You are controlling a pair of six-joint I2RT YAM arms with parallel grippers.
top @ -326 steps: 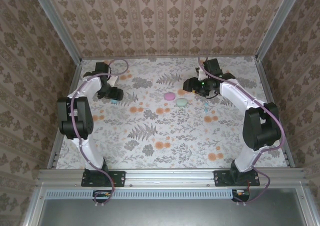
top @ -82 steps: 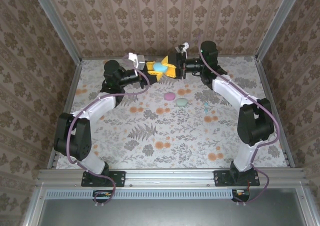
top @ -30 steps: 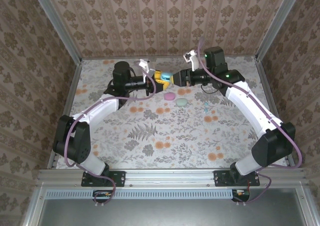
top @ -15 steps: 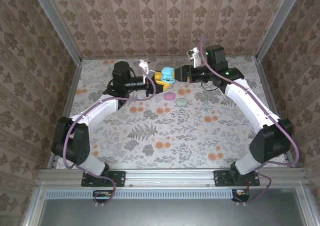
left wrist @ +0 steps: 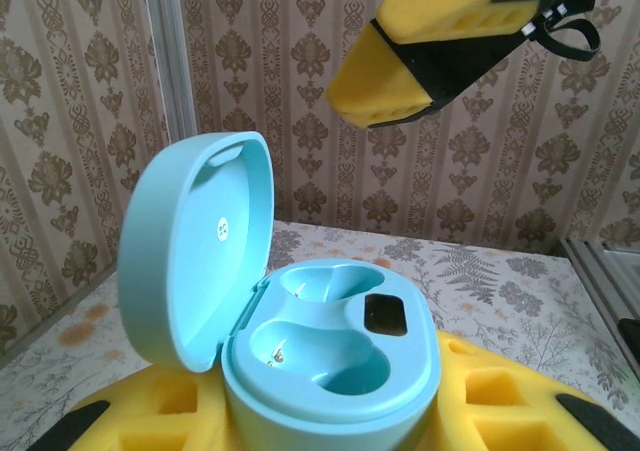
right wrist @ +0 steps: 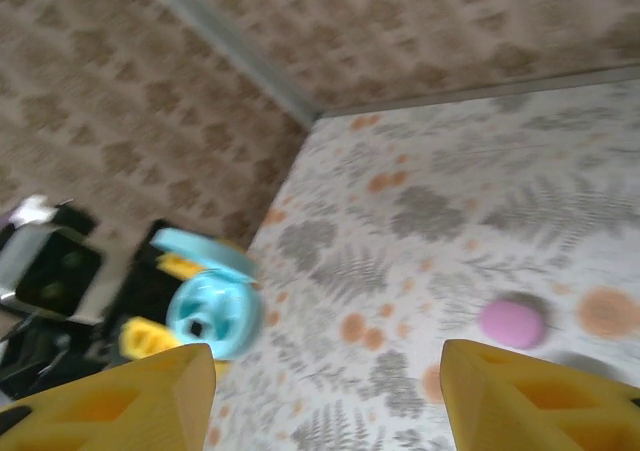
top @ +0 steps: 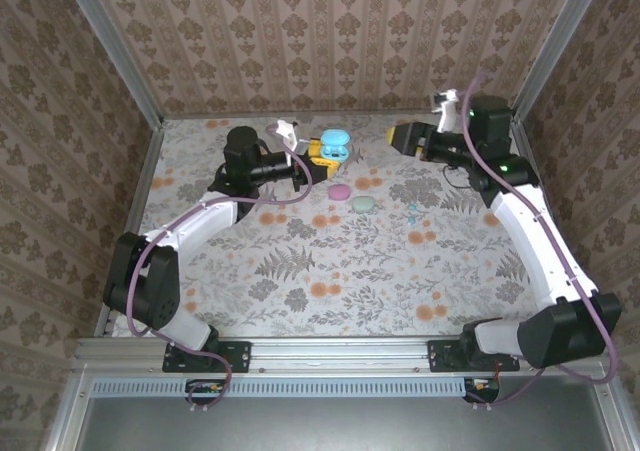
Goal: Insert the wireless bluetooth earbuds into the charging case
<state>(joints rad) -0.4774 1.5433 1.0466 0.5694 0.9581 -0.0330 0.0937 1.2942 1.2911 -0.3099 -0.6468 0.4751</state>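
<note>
The left end effector (top: 322,155) is clamped on the charging case (top: 335,146), raised with its lid tipped back and both wells bare and facing up, presumably offered for loading; the right end effector (top: 403,136) hangs half spread and empty, well apart from the case; a small teal speck, probably the wireless bluetooth earbuds (top: 412,211), lies on the counter (top: 300,271), nearer the bases than that end effector and apart from it.
</note>
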